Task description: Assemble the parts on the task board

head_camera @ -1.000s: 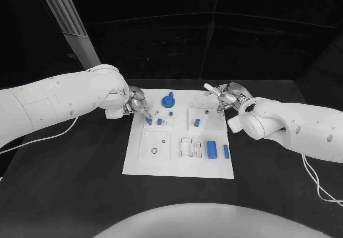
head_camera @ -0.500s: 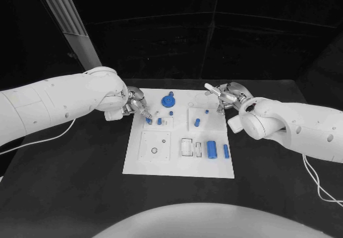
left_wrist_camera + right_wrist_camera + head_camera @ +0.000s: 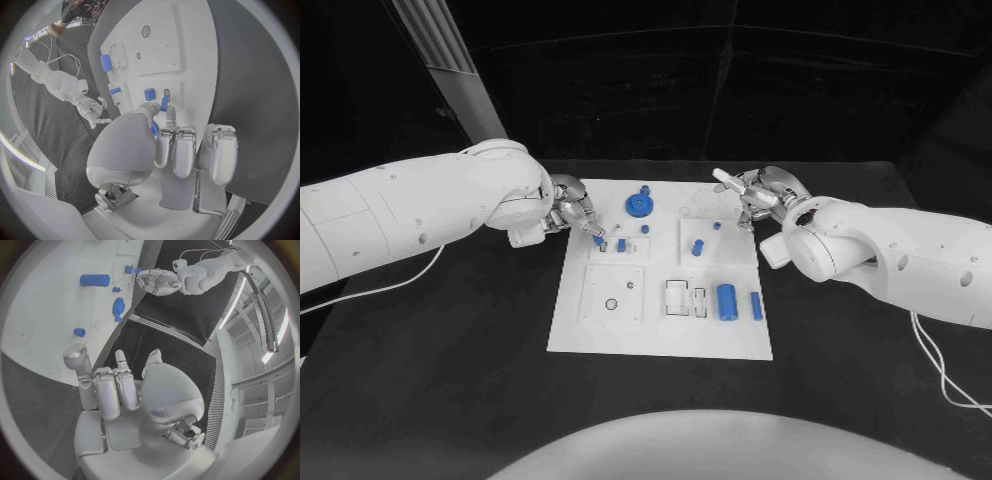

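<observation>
Lay in the middle of the black table [image 3: 459, 330]: the white task board [image 3: 661, 335], blue parts scattered over it. Hovered at the board's ten o'clock edge: the left hand [image 3: 574, 215], fingertips down on a small blue peg [image 3: 600, 242] at the board's left rim. From the head view, contact seen but the grip not clear; from the left wrist view, that peg [image 3: 154, 129] seen pinched between thumb and a finger, so grasped, with one more small blue piece [image 3: 149, 94] just beyond the fingertips. Hung over the board's one o'clock corner: the right hand [image 3: 754, 193], fingers spread and slack, grasping nothing; confirmed in the right wrist view, where its fingers [image 3: 112, 385] stood clear above the board with a small blue stud [image 3: 79, 332] near them, untouched. Stood at twelve o'clock on the board: a blue gear [image 3: 639, 205] with a stem. Lay toward four o'clock: a blue cylinder [image 3: 727, 298] and, just beside it, a thinner blue bar [image 3: 756, 306]. Nothing between the left fingertips and the peg; the left forearm itself hid the table at nine o'clock.
</observation>
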Controlling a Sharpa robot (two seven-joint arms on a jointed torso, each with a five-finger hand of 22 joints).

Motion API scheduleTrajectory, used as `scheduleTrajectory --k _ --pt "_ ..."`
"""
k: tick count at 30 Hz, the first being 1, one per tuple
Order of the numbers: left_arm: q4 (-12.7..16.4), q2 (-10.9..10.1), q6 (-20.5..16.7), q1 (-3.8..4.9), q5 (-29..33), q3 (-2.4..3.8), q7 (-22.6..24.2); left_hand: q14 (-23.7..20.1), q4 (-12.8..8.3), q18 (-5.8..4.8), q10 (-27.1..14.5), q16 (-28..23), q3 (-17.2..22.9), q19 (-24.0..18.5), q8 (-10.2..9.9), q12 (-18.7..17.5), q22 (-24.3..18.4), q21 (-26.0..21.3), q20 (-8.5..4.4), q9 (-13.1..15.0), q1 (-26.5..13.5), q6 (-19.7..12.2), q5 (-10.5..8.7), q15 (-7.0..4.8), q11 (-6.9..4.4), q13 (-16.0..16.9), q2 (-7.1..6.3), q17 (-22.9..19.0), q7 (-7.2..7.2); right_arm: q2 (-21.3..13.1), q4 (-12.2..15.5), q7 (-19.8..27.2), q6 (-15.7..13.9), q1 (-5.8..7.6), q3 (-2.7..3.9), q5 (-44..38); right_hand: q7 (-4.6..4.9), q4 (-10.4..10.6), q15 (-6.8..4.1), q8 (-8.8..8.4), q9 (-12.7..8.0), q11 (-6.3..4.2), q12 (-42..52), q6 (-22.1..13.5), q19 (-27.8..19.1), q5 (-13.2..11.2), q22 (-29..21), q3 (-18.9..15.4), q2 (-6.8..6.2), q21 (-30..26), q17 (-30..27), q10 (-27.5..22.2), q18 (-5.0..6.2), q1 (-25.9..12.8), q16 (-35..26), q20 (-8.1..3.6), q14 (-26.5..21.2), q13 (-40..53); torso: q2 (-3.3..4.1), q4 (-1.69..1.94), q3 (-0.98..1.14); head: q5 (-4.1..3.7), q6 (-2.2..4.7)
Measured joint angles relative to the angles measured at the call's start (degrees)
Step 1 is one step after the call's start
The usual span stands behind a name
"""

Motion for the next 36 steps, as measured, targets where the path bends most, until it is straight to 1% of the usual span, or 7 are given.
scheduleTrajectory --k 8,18,20,27,32,34,36 --pt "2.0 -1.3 -2.8 -0.01 0.0 -0.01 0.3 0.0 0.2 0.0 0.0 0.0 0.2 0.0 0.0 0.0 0.0 0.0 0.0 0.0 0.2 0.0 -0.21 0.0 0.0 0.0 0.23 0.0 0.0 0.0 0.0 0.0 0.0 0.0 0.0 0.0 0.0 0.0 0.0 0.0 0.0 0.0 0.0 0.0 0.0 0.0 0.0 0.0 0.0 0.0 0.0 0.0 0.0 0.0 0.0 0.0 0.0 0.0 0.0 0.01 -0.01 0.16 0.05" --pt "4.8 -2.9 -7.4 -0.24 0.1 -0.02 -0.5 0.0 0.5 0.0 0.0 0.0 0.3 0.0 0.0 0.0 0.0 0.0 0.0 0.1 0.4 0.0 -0.23 0.01 0.0 0.0 0.42 0.0 0.01 -0.1 0.0 0.0 0.0 0.0 0.0 0.0 0.0 0.0 0.0 0.0 0.0 0.0 0.0 0.0 0.0 0.0 0.0 0.0 0.0 0.0 0.0 0.0 0.0 0.0 0.0 0.0 0.0 0.0 0.0 0.04 -0.01 0.37 -0.05" --pt "5.4 -3.2 -8.4 -0.3 0.1 -0.03 -0.7 0.0 0.5 0.0 0.0 0.0 0.3 0.0 0.1 0.0 0.0 0.0 0.0 0.1 0.2 0.0 -0.23 0.01 0.0 0.0 0.62 0.0 0.01 -0.1 0.0 0.0 -0.1 0.0 0.0 0.0 0.0 0.0 0.0 0.0 0.0 0.0 0.0 0.0 0.0 0.0 0.0 0.0 0.0 0.0 0.0 0.0 0.0 0.0 0.0 0.0 0.0 0.0 0.01 0.04 -0.01 0.42 -0.13" --pt "7.1 -3.8 -11.5 -0.49 0.1 -0.03 -1.5 0.0 0.5 0.0 0.0 0.0 0.3 0.0 0.2 0.0 0.0 0.0 0.0 0.2 0.2 0.0 -0.25 0.01 0.0 0.0 0.62 0.0 0.02 -0.1 0.0 0.1 -0.1 0.0 0.0 0.0 0.0 0.0 0.0 0.0 0.0 0.0 0.0 0.0 0.0 0.0 0.0 0.0 0.0 0.0 0.0 0.0 0.0 0.0 0.0 0.0 0.0 0.0 0.02 0.04 -0.02 0.53 -0.28" --pt "7.7 -4.1 -12.9 -0.66 0.1 -0.03 -2.1 0.0 0.7 0.0 0.0 0.0 0.4 0.0 0.2 0.0 0.0 0.0 0.0 0.2 0.2 0.0 -0.27 0.01 0.0 0.0 0.62 0.0 0.03 -0.1 0.0 0.1 -0.1 0.0 0.0 0.0 0.0 0.0 0.0 0.0 0.0 0.0 0.0 0.0 0.0 0.0 0.0 0.0 0.0 0.0 0.0 0.0 0.0 0.0 0.0 0.0 0.0 0.0 0.02 0.04 -0.02 0.57 -0.31" --pt "7.7 -4.2 -13.3 -0.77 0.1 -0.03 -2.2 0.0 0.9 0.0 0.0 0.0 0.3 0.0 0.2 0.0 0.0 0.0 0.0 0.3 0.0 0.0 -0.27 0.01 0.0 0.0 0.87 0.0 0.03 -0.1 0.0 0.1 -0.1 0.0 0.0 0.0 0.0 0.0 0.0 0.0 0.0 0.0 0.0 0.0 0.0 0.1 0.0 0.0 0.0 0.0 0.0 0.0 0.0 0.0 0.0 0.0 0.0 0.0 0.02 0.04 -0.02 0.57 -0.35" --pt "7.8 -4.3 -13.6 -0.9 0.1 -0.03 -2.4 0.0 1.0 0.0 0.0 0.0 0.3 0.0 0.2 0.0 0.0 0.0 0.0 0.4 0.0 0.0 -0.27 0.01 0.0 0.0 0.87 0.0 0.04 -0.1 0.0 0.1 -0.1 0.0 0.0 0.0 0.0 0.0 0.0 0.0 -0.1 0.0 0.0 0.0 0.0 0.2 0.0 0.0 0.23 0.0 0.0 0.0 0.0 0.2 0.0 0.0 0.0 0.0 0.02 0.04 -0.02 0.58 -0.36"
